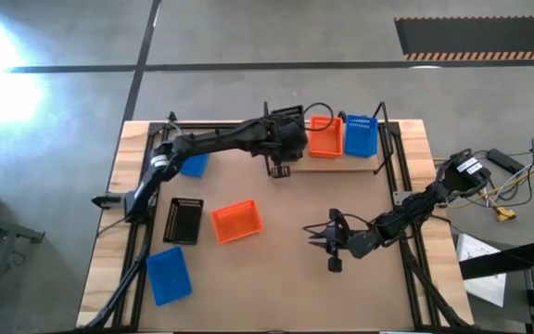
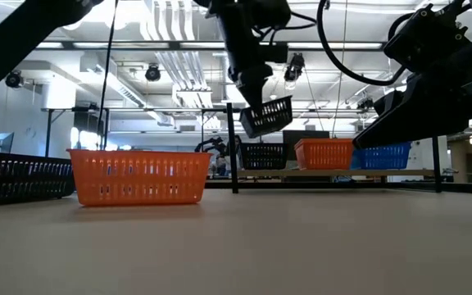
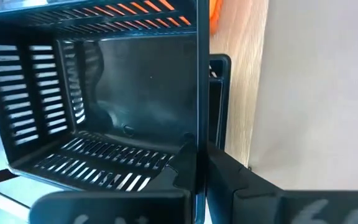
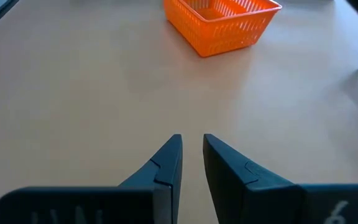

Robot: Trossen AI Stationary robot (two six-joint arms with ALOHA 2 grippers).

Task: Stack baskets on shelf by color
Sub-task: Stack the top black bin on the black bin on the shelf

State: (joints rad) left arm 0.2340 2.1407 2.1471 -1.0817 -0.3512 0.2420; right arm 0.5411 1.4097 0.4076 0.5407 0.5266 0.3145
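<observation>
My left gripper (image 2: 249,80) is shut on a black basket (image 2: 267,115), held in the air over the shelf (image 1: 341,163). On the shelf's wood plank stand a black basket (image 2: 262,156), an orange basket (image 1: 324,136) and a blue basket (image 1: 361,135) side by side. Four more baskets rest on their bottoms on the table: a black one (image 1: 184,221), an orange one (image 1: 237,222), a blue one (image 1: 169,276), and a second blue one (image 1: 194,166) partly under the left arm. My right gripper (image 4: 191,146) hovers over bare table right of centre, its fingers a narrow gap apart. My left gripper holds the black basket by one side wall (image 3: 197,124), near its rim. The wall is pinched with one finger (image 3: 179,171) inside the basket and the other (image 3: 229,177) outside. The basket is lifted clear and hangs tilted below the fingers.
Black metal uprights (image 2: 233,147) frame the shelf at the table's far side. The orange basket on the table (image 4: 222,22) lies ahead of my right gripper. Cables and loose gear (image 1: 503,190) sit beyond the table's right edge.
</observation>
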